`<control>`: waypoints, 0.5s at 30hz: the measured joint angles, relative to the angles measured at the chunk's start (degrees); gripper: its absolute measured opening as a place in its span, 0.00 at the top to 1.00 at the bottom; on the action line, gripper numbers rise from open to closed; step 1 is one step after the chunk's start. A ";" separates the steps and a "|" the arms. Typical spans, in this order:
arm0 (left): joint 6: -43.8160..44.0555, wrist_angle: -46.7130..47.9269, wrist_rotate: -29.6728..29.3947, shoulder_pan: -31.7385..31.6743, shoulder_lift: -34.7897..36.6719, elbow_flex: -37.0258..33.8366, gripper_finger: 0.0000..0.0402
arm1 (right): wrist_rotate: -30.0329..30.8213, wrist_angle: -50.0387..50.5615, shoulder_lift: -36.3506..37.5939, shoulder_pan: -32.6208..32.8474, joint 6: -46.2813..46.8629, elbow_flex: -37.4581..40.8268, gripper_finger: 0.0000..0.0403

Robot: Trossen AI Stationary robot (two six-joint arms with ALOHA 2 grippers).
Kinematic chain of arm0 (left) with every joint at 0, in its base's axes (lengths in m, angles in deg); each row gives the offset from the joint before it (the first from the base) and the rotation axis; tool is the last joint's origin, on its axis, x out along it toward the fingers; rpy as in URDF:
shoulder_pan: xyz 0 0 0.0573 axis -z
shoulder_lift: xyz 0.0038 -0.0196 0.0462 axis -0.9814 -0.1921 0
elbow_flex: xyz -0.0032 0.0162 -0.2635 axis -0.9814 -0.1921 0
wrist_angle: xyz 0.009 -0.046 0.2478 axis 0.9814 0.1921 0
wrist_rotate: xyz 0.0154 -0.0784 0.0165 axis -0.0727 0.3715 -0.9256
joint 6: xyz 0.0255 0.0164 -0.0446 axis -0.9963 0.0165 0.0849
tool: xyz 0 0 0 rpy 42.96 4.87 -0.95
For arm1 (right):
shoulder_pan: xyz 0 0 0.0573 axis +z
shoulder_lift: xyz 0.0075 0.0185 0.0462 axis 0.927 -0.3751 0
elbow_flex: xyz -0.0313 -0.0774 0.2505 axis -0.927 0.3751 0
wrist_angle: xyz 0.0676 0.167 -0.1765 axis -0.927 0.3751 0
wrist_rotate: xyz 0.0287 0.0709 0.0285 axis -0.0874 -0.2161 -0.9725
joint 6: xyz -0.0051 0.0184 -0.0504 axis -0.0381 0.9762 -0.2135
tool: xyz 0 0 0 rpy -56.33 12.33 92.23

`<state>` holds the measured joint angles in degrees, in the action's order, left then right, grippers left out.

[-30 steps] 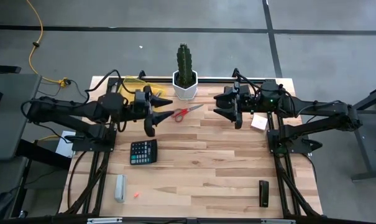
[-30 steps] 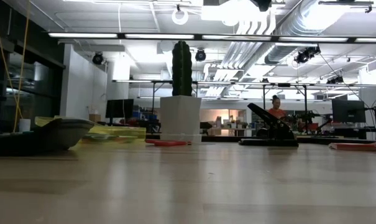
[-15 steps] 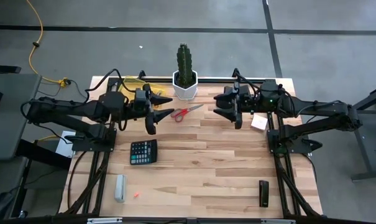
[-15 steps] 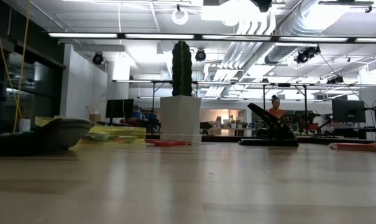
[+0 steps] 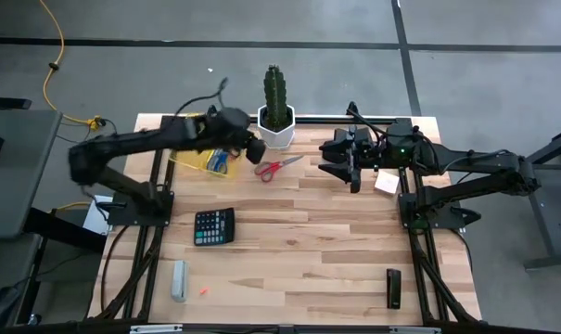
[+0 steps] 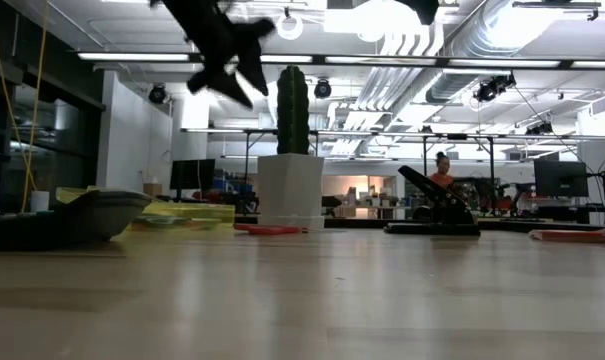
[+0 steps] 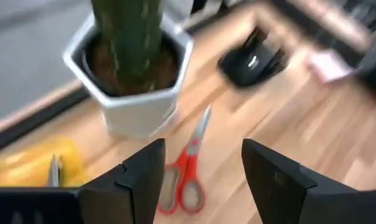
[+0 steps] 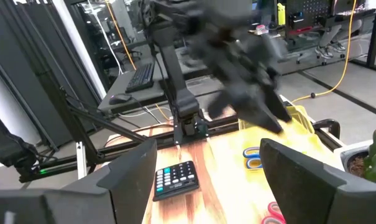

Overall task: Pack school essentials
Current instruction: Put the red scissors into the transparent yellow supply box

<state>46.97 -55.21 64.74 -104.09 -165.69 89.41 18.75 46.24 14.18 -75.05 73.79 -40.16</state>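
My left gripper hangs partly open above the red-handled steel scissors, lying beside the white cactus pot; light, stiff, slippery; I judge the handles best

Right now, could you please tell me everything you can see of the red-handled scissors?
The red-handled scissors lie flat on the wooden table, beside the white cactus pot. They have two red loop handles and slim silvery blades, which look closed and point away from the handles. Nothing grips them; the left gripper hangs above them with open fingers.
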 joint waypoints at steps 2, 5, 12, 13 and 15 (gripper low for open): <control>-0.24 2.23 4.34 -2.31 -4.23 1.04 0.50 | 0.01 0.00 0.00 0.01 0.00 0.00 0.31; -0.24 3.21 8.68 -4.14 -10.37 1.14 0.50 | 0.01 0.02 0.00 0.01 0.17 0.00 0.31; -0.35 3.18 10.53 -4.10 -22.01 1.17 0.50 | 0.08 0.17 0.00 0.01 2.68 0.00 0.31; -0.13 3.21 10.37 -4.00 -23.34 1.15 0.50 | 0.10 0.17 0.00 0.01 2.86 0.00 0.31; 0.40 3.11 9.83 -3.96 -25.26 1.15 0.50 | 0.10 0.19 0.00 0.01 3.05 0.00 0.31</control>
<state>47.37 -52.10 74.57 -108.05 -190.95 90.56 18.85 46.42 14.18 -75.04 76.83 -40.16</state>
